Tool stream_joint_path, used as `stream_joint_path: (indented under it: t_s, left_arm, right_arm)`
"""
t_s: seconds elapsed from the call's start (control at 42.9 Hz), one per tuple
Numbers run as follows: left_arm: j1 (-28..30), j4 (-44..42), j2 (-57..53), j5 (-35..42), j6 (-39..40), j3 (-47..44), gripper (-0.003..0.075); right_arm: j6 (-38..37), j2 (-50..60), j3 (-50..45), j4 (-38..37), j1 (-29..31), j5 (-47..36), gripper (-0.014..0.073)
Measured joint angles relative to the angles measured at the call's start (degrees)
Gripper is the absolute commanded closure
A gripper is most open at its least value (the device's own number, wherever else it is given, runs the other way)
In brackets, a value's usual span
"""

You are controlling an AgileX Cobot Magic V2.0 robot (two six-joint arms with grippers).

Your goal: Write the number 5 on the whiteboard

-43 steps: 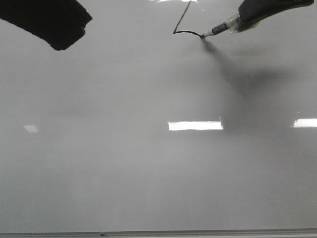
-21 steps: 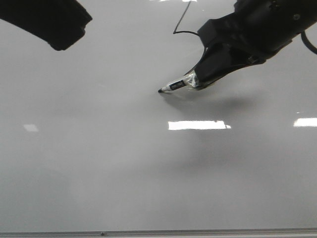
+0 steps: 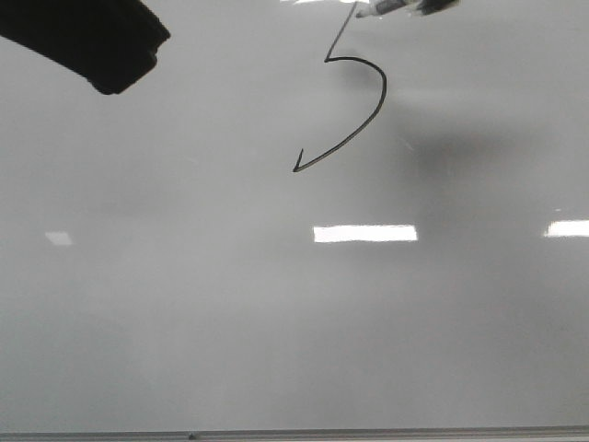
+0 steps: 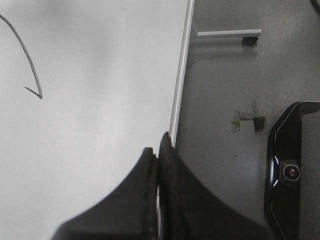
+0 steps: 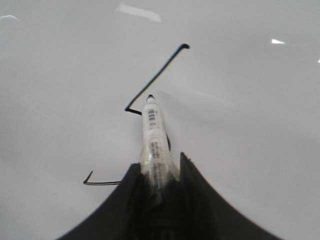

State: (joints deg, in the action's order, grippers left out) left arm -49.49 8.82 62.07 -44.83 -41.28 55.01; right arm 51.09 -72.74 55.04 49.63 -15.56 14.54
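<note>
The whiteboard (image 3: pixel 184 304) fills the front view. The number 5 (image 3: pixel 384 87) is a thin black line on it: a slanted stem, a round belly and a long tail ending in a small hook. No top bar shows. My right gripper (image 5: pixel 159 162) is shut on a clear-bodied marker (image 5: pixel 152 132) whose tip hovers by the stem (image 5: pixel 157 75). In the front view only the marker (image 3: pixel 398 7) shows, at the top of the stem. My left gripper (image 4: pixel 159 150) is shut and empty at the board's near edge; its arm (image 3: pixel 92 41) is dark at the far left.
The board's thin metal frame runs along the near edge (image 3: pixel 294 433). Beyond that edge lies grey floor with a black device (image 4: pixel 290 170) and a stand foot (image 4: pixel 227 34). Bright light reflections (image 3: pixel 364 233) lie on the board.
The right gripper swept the marker down and left, drawing the belly and tail of the 5, then moved back up to the top of the stem. The left arm has not moved.
</note>
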Motion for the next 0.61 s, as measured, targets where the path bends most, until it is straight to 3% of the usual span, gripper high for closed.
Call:
stream_joint_path:
  t_s: [0.606]
  left_arm:
    - [0.0, 0.7, 0.0, -0.1, 0.0, 0.0, 0.0741]
  right_arm:
    - [-0.1, -6.1, 6.8, 0.1, 0.4, 2.2, 0.0652]
